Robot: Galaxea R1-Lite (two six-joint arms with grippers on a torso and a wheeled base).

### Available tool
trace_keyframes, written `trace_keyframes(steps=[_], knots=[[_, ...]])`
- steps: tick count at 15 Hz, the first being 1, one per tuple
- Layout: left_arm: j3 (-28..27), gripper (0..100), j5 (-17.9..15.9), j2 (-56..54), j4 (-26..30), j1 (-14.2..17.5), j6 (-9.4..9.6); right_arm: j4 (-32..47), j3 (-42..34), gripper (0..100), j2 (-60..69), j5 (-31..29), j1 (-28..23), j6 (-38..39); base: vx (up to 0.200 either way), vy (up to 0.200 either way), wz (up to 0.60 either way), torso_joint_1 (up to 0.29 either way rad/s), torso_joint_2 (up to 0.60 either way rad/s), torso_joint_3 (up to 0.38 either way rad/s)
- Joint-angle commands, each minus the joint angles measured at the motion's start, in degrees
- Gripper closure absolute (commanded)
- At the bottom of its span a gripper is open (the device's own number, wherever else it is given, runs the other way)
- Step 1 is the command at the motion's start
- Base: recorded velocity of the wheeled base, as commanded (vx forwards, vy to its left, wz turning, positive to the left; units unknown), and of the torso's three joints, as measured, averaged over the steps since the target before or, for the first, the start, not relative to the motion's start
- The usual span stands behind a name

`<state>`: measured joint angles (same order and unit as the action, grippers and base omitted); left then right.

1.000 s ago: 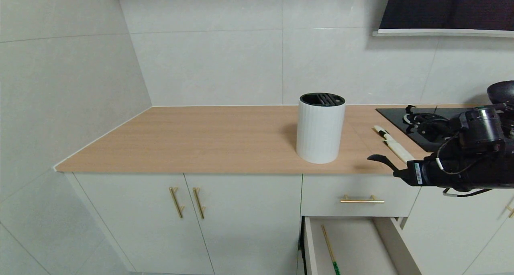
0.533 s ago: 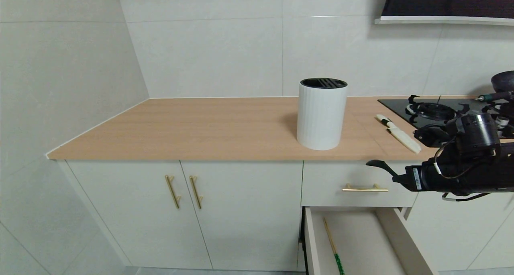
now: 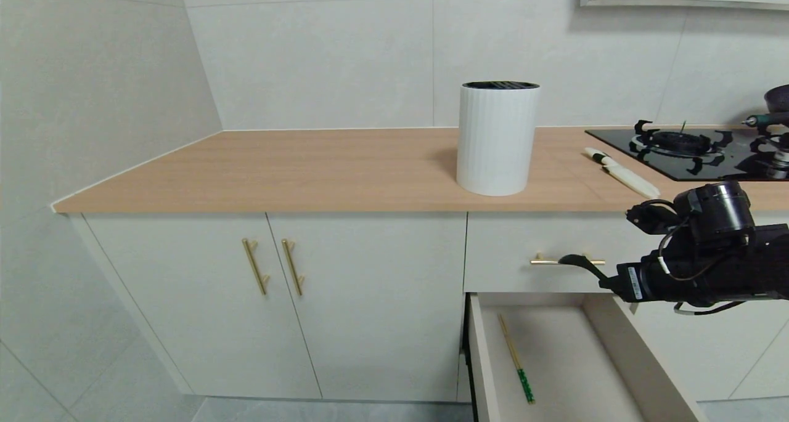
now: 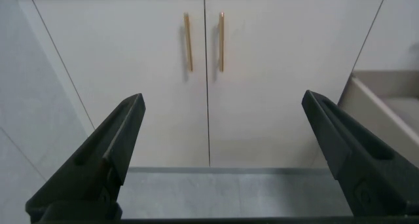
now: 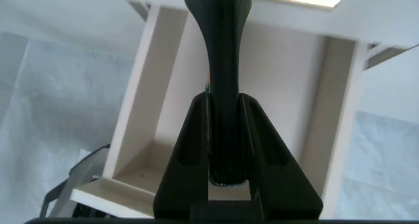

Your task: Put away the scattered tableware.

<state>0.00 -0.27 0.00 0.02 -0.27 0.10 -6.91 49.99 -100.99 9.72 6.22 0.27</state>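
My right gripper point(image 3: 610, 280) is shut on a black utensil point(image 3: 579, 262) with a curved end, holding it in front of the upper drawer front, above the open drawer point(image 3: 622, 360). The right wrist view shows the black utensil point(image 5: 222, 67) clamped between the fingers of that gripper point(image 5: 222, 145), over the drawer point(image 5: 288, 73). A pair of chopsticks with green ends point(image 3: 516, 360) lies in the drawer. On the wooden counter point(image 3: 308, 169), a cream-handled knife point(image 3: 622, 174) lies to the right of a white ribbed holder point(image 3: 496, 138). My left gripper point(image 4: 222, 158) is open and faces the cabinet doors point(image 4: 262, 86).
A black gas hob point(image 3: 690, 151) occupies the counter's right end, with a pan handle point(image 3: 764, 120) at the edge. Gold handles point(image 3: 271, 274) mark the double cabinet doors on the left. The upper drawer with its gold handle point(image 3: 545, 262) is closed.
The head camera has sunk, so the whole picture shifted upward. Against the counter, my right gripper with the black utensil has dropped from counter-edge height to in front of the drawers.
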Motion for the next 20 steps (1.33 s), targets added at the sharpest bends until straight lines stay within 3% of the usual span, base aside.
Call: trace_keyframes(steps=[1, 8, 13, 20], knots=[[0.0, 0, 0.0, 0.0, 0.0, 0.0, -0.01, -0.8, -0.1, 100, -1.8, 0.0, 0.1, 0.0, 0.0, 0.0, 0.0, -0.168, 0.46, 0.295], [0.0, 0, 0.0, 0.0, 0.0, 0.0, -0.01, -4.0, -1.1, 100, -5.2, -0.1, 0.1, -0.1, 0.0, 0.0, 0.0, -0.143, 0.45, 0.312], [0.0, 0, 0.0, 0.0, 0.0, 0.0, -0.01, -5.7, -1.1, 100, -7.5, -0.3, 0.2, -1.1, 0.0, 0.0, 0.0, -0.023, 0.11, 0.074], [0.0, 0, 0.0, 0.0, 0.0, 0.0, -0.01, -19.6, 1.8, 100, -30.1, -6.5, 0.2, -0.4, 0.0, 0.0, 0.0, 0.0, 0.0, 0.0]])
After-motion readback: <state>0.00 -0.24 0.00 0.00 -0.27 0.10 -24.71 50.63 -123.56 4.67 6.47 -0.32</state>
